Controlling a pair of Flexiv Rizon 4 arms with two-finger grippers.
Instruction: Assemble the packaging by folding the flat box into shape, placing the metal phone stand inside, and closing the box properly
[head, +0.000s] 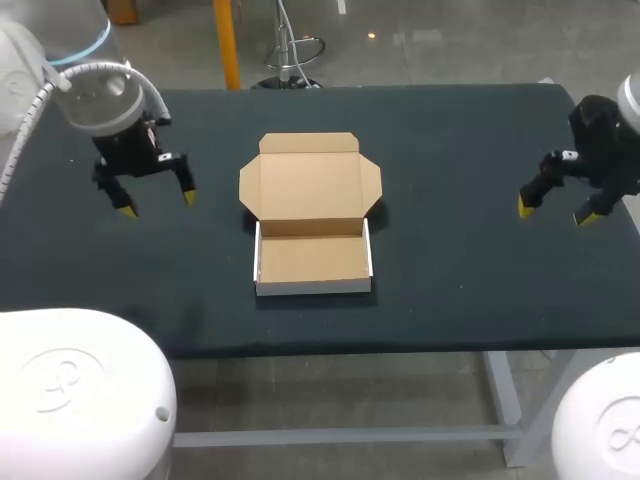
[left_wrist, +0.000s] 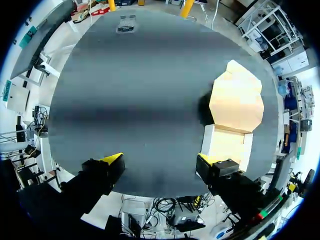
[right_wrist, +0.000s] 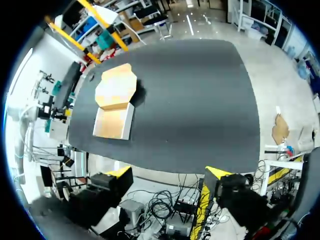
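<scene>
Dark table (head: 450, 200), and in its middle the box (head: 313, 262) stands folded, lid (head: 308, 185) lying open on its far side, nothing inside. Folding looks done to me, so loading comes next. That calls for the stand; a small grey thing (left_wrist: 127, 24) at the table's edge may be it, too small to tell. My left gripper (head: 155, 203) hangs beside the box, jaws apart and empty. My right gripper (head: 553, 213) hangs well off, jaws apart too.
</scene>
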